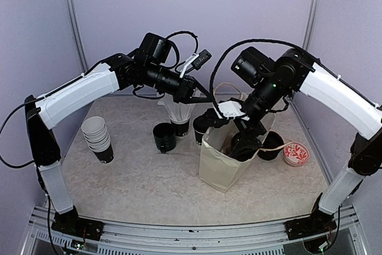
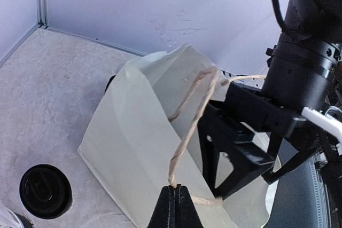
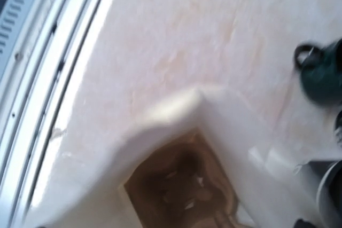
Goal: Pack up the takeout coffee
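Your left gripper point(image 2: 176, 206) is pinched on the paper bag's point(image 1: 218, 160) twine handle point(image 2: 193, 113). Right gripper point(image 1: 245, 138) is at the bag mouth; its jaws are open. Stacked takeout cups point(image 1: 98, 137) lie well left; lettering unreadable.

bag point(image 1: 216, 162) mouth full w/ right arm point(image 1: 334, 97) — table point(image 1: 143, 183) front-left open

Top view evenly lit for me, soft diffuse light, faint shadows only beside paper bag point(image 1: 224, 162). Left wrist sharp, back wall point(image 2: 160, 4) slightly washed out. Right wrist badly blurred: bag edges mushy, dark mug point(image 3: 323, 73) just smear, glare strip along table point(image 3: 214, 25) edge at left.
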You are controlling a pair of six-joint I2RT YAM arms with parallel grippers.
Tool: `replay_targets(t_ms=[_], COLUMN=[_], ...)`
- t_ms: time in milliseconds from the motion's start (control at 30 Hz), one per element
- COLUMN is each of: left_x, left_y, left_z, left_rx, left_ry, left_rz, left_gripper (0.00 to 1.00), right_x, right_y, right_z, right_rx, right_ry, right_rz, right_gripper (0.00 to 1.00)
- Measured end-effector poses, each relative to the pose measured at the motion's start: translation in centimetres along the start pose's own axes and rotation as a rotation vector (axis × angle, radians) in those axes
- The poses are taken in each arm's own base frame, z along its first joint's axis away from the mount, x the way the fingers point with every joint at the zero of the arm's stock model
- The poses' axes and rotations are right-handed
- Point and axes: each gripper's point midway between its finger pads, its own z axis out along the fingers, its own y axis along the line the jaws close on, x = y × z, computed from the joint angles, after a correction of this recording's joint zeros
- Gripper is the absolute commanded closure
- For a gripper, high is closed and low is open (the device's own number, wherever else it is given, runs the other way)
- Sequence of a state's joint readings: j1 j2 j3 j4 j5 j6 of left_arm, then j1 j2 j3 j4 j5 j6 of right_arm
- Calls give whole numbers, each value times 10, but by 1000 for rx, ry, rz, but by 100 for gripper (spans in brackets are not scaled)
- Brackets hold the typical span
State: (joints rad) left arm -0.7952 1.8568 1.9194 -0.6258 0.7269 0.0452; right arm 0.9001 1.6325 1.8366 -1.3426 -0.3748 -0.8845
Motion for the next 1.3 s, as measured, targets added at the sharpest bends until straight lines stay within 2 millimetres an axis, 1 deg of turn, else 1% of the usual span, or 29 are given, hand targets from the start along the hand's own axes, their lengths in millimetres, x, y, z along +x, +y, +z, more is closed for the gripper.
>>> replay_targets(t_ms=[67,133,300,400,533,567,633,667,733,800,867,900,933,967,1000,1067,1100,1133,1200,1233,1300], left_x=[-2,-1,6,4,-6,-8,-14,-16,-20,-25,-27,-27,-25,-24,-22,-20,-19,-19,-15,-12,-6], left_y=[2,8,23,28,35,38,44,48,56,65,71,75,77,79,80,82,82,83,86,87,90], left_z=[-4,-7,-11,-9,-7,-7,-7,-6,-5,-1,4,7,10,12,14,15,16,16,16,17,17], left_rx=[-12,-34,-87,-110,-137,-149,-183,-204,-248,-298,-335,-358,-370,-384,-394,-414,-426,-438,-461,-471,-489], left_ry=[-6,-2,25,25,14,9,1,-1,-5,-9,-9,-6,-1,5,12,21,24,25,32,40,54], left_rz=[1,-3,-25,-20,-2,2,11,14,21,29,36,37,37,37,38,40,38,39,45,47,49], left_gripper=[100,100,100,100,100,100,100,100,100,100,100,97,91,80,73,60,57,54,52,52,52], right_x=[-9,-14,-17,-18,-20,-22,-21,-16,1,29,59,74,89,105,116,139,148,156,166,170,173], right_y=[-1,-3,-6,-10,-17,-20,-35,-46,-66,-90,-111,-119,-128,-136,-141,-148,-148,-146,-140,-137,-134], right_z=[-7,-11,-21,-32,-56,-66,-89,-102,-125,-150,-167,-172,-175,-176,-173,-159,-148,-133,-112,-103,-93], right_rx=[12,25,61,111,195,221,301,346,432,523,591,613,629,641,641,618,595,557,504,481,459], right_ry=[-27,-39,-44,-34,-47,-61,-94,-109,-131,-142,-145,-147,-146,-144,-139,-129,-123,-117,-111,-111,-120], right_rz=[-21,-36,-49,-60,-61,-56,-29,-5,61,158,255,303,352,400,434,498,522,548,582,596,611], right_gripper=[1,1,1,1,1,1,1,1,1,1,1,3,7,9,11,13,13,13,14,14,14])
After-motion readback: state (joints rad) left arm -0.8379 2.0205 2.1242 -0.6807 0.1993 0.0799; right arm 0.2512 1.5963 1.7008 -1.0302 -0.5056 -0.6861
